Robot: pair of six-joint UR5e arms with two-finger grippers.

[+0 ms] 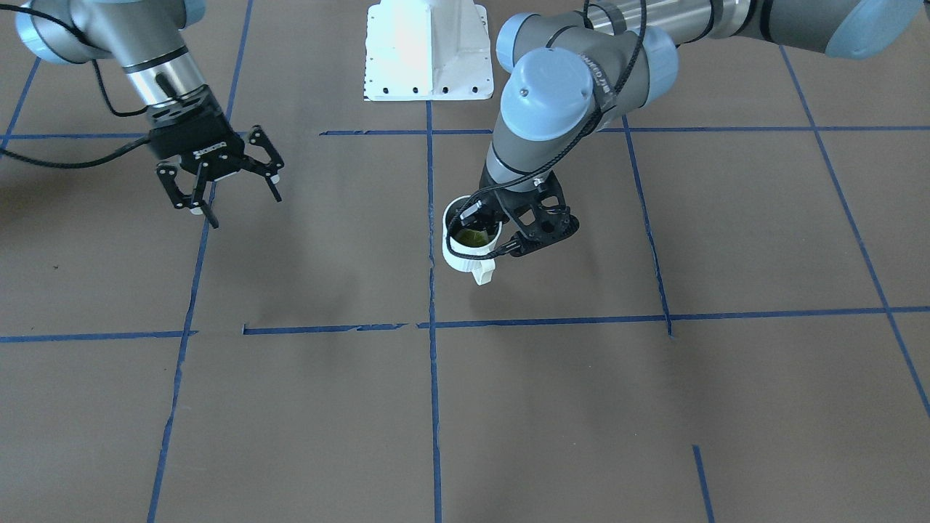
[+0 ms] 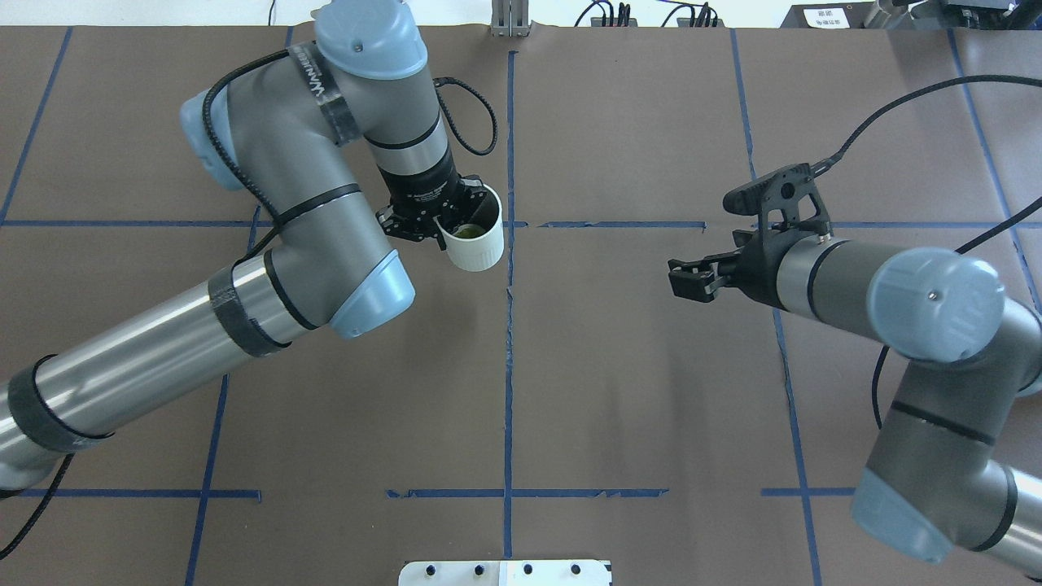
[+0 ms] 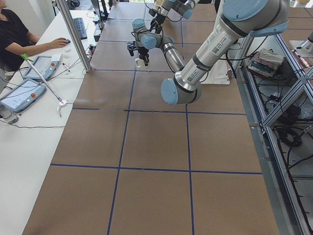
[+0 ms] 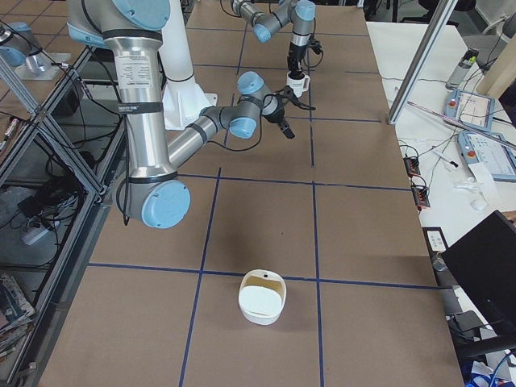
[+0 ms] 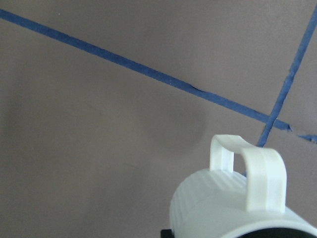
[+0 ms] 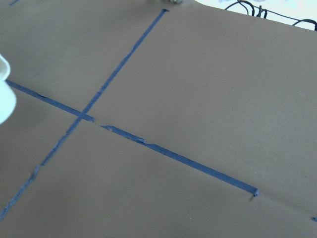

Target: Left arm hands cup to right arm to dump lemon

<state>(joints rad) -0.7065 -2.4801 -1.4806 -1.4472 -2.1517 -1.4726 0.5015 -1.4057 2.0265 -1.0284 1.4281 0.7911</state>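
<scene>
The cup (image 1: 465, 258) is a white ribbed mug, held a little above the brown table near the centre line. The yellow-green lemon (image 1: 472, 237) lies inside it. My left gripper (image 1: 495, 232) is shut on the cup's rim, one finger inside and one outside, with the handle (image 1: 483, 274) pointing away from the robot. The overhead view shows the cup (image 2: 476, 244), the lemon (image 2: 467, 232) and my left gripper (image 2: 423, 220). The left wrist view shows the cup's handle (image 5: 252, 173). My right gripper (image 1: 236, 197) is open and empty, well apart from the cup, also in the overhead view (image 2: 688, 278).
Blue tape lines (image 2: 509, 325) divide the table into squares. The white robot base plate (image 1: 429, 51) stands between the arms. A white bowl-like container (image 4: 262, 297) sits on the table's right end. An operator (image 3: 19, 39) sits at a side desk.
</scene>
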